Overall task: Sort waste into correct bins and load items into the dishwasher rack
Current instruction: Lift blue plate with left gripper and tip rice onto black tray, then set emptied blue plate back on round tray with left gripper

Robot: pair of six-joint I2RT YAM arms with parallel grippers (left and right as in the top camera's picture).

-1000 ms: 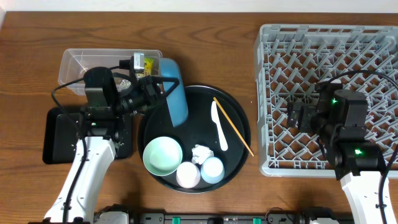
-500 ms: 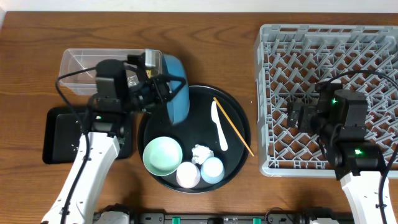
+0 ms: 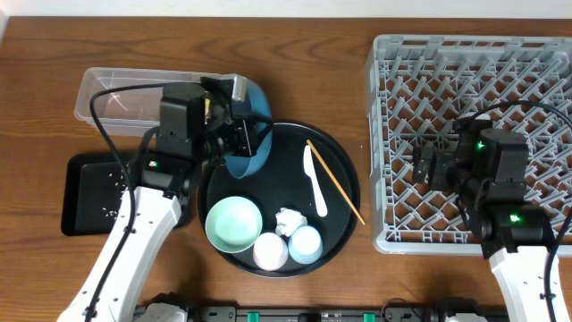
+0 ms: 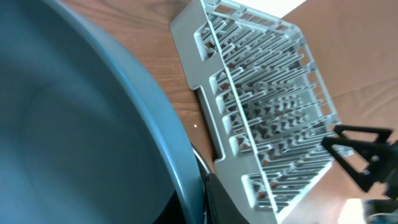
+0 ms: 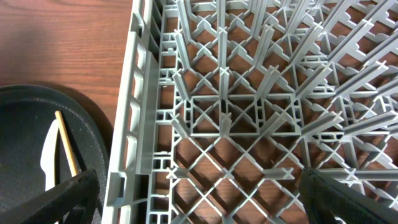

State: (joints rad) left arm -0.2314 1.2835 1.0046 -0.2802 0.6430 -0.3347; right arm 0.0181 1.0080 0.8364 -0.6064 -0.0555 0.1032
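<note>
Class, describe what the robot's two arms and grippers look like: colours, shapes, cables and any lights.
Both arms have white tubular lower links and black boxy joint housings. The left arm and right arm each carry looping black cables and small green lights. The left gripper and right gripper are black.

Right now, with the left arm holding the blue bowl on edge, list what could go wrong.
1. The left gripper grips the dark-blue bowl only by its rim, tilted; it may slip onto the mint-green bowl nearby.
2. A low carry toward the rack could sweep the knife and chopstick.
3. The right gripper hangs open over the rack; the arms could clash.
</note>
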